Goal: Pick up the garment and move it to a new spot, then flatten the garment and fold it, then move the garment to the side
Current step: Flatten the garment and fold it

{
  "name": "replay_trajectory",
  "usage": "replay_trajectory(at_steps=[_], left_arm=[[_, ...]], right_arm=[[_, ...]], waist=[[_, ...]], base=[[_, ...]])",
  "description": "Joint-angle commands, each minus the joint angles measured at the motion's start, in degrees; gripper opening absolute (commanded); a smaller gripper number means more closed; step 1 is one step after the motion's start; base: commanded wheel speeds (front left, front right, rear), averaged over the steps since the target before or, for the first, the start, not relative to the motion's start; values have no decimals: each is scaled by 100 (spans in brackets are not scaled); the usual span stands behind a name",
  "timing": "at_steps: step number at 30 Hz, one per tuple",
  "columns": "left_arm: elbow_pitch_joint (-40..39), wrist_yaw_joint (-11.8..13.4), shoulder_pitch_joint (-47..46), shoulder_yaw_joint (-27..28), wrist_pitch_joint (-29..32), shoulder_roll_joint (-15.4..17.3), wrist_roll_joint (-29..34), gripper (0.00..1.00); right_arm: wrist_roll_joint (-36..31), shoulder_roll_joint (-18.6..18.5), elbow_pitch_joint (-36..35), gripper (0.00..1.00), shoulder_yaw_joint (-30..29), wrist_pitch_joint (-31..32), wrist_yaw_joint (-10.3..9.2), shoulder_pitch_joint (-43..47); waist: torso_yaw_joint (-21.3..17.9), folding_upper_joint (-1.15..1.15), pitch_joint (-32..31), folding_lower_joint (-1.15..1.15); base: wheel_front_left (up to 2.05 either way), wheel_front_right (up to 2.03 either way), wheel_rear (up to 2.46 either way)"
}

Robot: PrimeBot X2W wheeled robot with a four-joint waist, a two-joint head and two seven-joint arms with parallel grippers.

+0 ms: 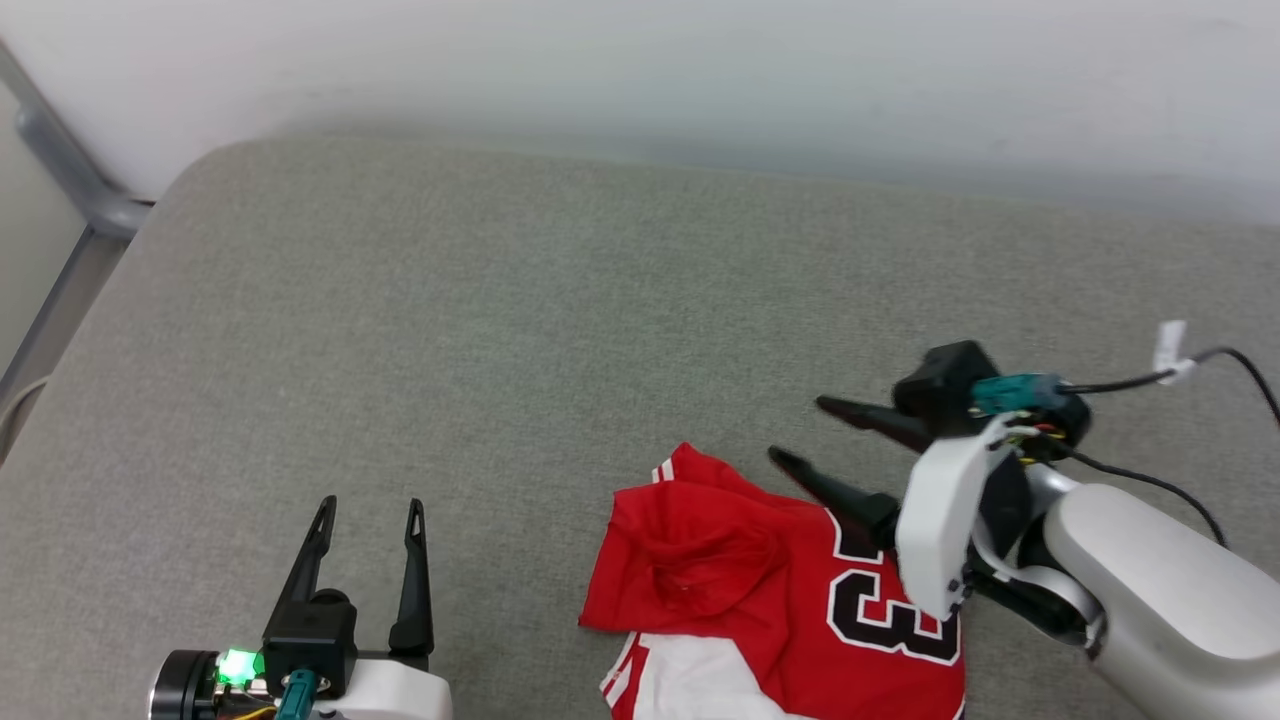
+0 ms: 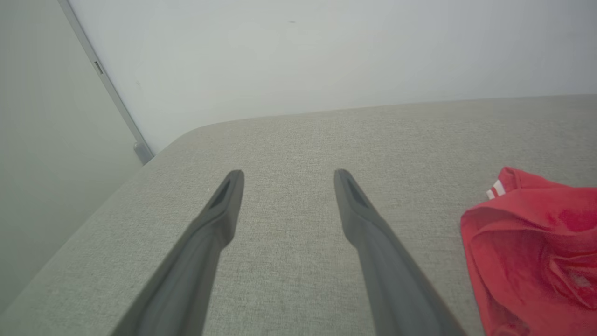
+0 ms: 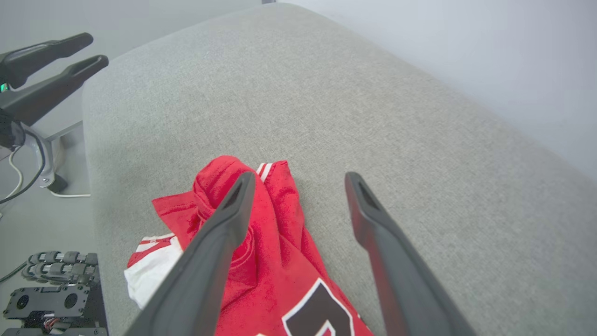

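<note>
Item under inspection: one red basketball jersey (image 1: 720, 560) of thin fabric, with white panels, striped trim and a black, white-outlined number. It lies crumpled on the grey woven-fabric cushion (image 1: 500, 300), at the cushion's near edge and right of its centre (the number is partly covered by the right arm). The left pincer (image 1: 370, 507) hangs over the cushion's near-left area, fingers spread wide, holding nothing. The right pincer (image 1: 797, 430) is over the cushion's near-right area, above the jersey's far edge, fingers spread wide with nothing gripped between them. Contact between its nearer finger and the fabric cannot be determined.
</note>
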Motion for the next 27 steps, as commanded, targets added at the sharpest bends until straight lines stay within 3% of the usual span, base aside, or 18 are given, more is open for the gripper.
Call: replay_trajectory(at_steps=[1, 7, 15, 20, 27], left_arm=[[-1, 8, 47, 8, -13, 31, 16, 100], [0, 27, 196, -6, -13, 71, 8, 100], [-1, 55, 358, -11, -13, 96, -13, 100], [-14, 91, 437, -2, -13, 100, -29, 100], [-147, 91, 555, -35, -13, 124, -9, 100]], right_arm=[[-124, -6, 9, 100, -159, -152, -5, 170], [-1064, 221, 237, 100, -1522, -1068, -5, 973], [-2404, 1113, 164, 100, -3682, -2010, -5, 2245], [-3163, 1689, -227, 100, -4568, -2272, -5, 2987], [-3705, 2211, -807, 100, -5141, -2386, -5, 3719]], waist=[[-94, 0, -98, 0], [-277, 0, -295, 0], [-453, 0, -491, 0], [-534, 0, -594, 0], [-605, 0, -679, 0]], base=[[0, 0, 0], [0, 0, 0], [0, 0, 0], [0, 0, 0], [0, 0, 0]])
